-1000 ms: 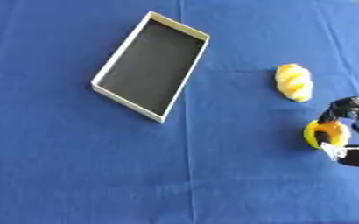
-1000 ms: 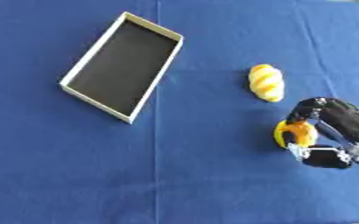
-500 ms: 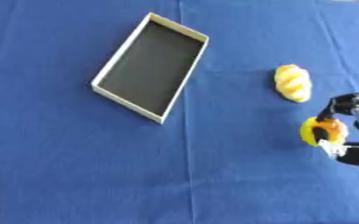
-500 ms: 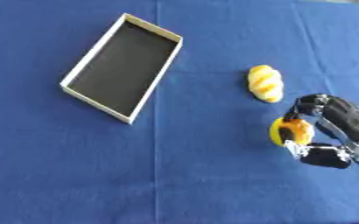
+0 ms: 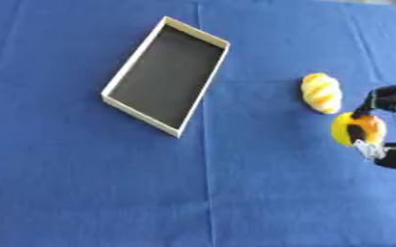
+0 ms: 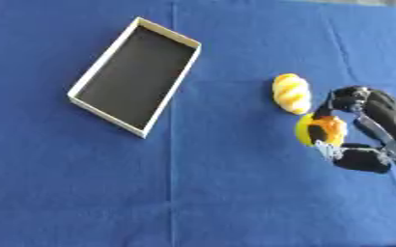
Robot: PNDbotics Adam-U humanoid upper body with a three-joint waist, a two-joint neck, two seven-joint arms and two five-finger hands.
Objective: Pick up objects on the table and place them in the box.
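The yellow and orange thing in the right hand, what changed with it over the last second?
The right hand, fingers curled round the round yellow-and-orange object, has carried it slightly leftward. The pale yellow ridged bread-like piece and the white-walled rectangular box with dark floor stayed put on the blue cloth.

A wide stretch of bare blue tablecloth (image 6: 218, 193) separates the shallow white-walled box (image 6: 135, 76), lying askew at upper left, from the robot's right hand (image 6: 366, 130) at the right edge. The hand's fingers curl round a yellow-orange object (image 6: 319, 130). Just beside them, toward the box, a pale yellow twisted bread roll (image 6: 291, 93) lies on the cloth, the only thing near the straight line across. The box's dark interior holds nothing.
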